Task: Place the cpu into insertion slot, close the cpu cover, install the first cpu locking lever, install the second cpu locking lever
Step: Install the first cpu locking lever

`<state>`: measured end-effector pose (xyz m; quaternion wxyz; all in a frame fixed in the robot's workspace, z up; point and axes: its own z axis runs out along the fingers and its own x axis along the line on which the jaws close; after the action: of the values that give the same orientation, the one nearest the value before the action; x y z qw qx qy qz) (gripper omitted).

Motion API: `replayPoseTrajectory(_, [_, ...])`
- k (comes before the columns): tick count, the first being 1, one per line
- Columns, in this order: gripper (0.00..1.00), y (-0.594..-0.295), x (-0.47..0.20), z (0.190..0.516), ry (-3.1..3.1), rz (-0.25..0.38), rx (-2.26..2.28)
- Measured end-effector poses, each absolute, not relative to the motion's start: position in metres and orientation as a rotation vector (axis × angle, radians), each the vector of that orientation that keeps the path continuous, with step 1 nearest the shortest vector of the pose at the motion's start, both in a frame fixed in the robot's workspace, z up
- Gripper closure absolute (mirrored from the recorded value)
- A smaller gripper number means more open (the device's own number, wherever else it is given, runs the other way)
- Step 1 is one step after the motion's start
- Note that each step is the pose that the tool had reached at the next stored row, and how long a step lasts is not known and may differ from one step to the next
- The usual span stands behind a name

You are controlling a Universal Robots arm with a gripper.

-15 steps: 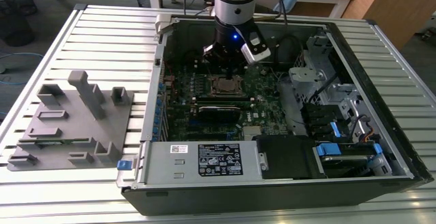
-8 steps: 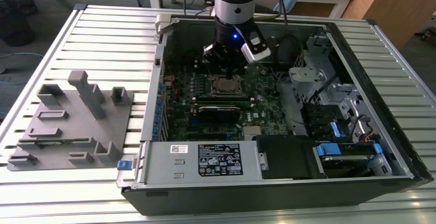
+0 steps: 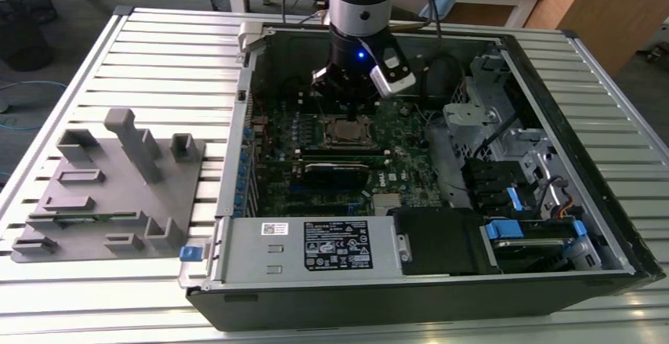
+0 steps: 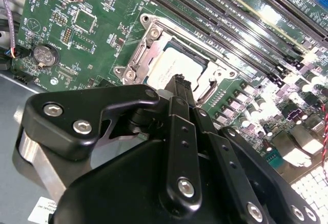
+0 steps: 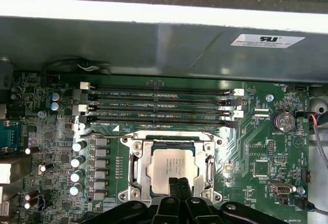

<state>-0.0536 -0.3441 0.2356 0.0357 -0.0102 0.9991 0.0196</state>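
Logged dull silver-grey top on cpu [image 5: 172, 165]; green motherboard [image 5: 256, 147] with black memory slots [image 5: 159, 106]; black gripper [image 5: 179, 182]; white label on power supply [image 3: 303, 246]; pale grey ribbed stripes across worktop [image 3: 157, 54]; grey fixture block [image 3: 105, 195]; blue clips [image 3: 502, 230] in black case [image 3: 418, 313].

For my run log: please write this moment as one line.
cpu: in insertion slot | cpu cover: down | gripper: shut, over cpu edge

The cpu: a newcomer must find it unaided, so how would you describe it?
Inside the open computer case, find the green motherboard and its long black memory slots. Beside them, the cpu is the flat, dull silver square framed by the metal cpu cover.
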Motion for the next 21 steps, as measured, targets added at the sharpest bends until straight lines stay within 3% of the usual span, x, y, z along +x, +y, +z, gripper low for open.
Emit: replayPoseTrajectory(21, [0.89, -0.344, -0.068, 0.251, 3.049, 0.059, -0.032])
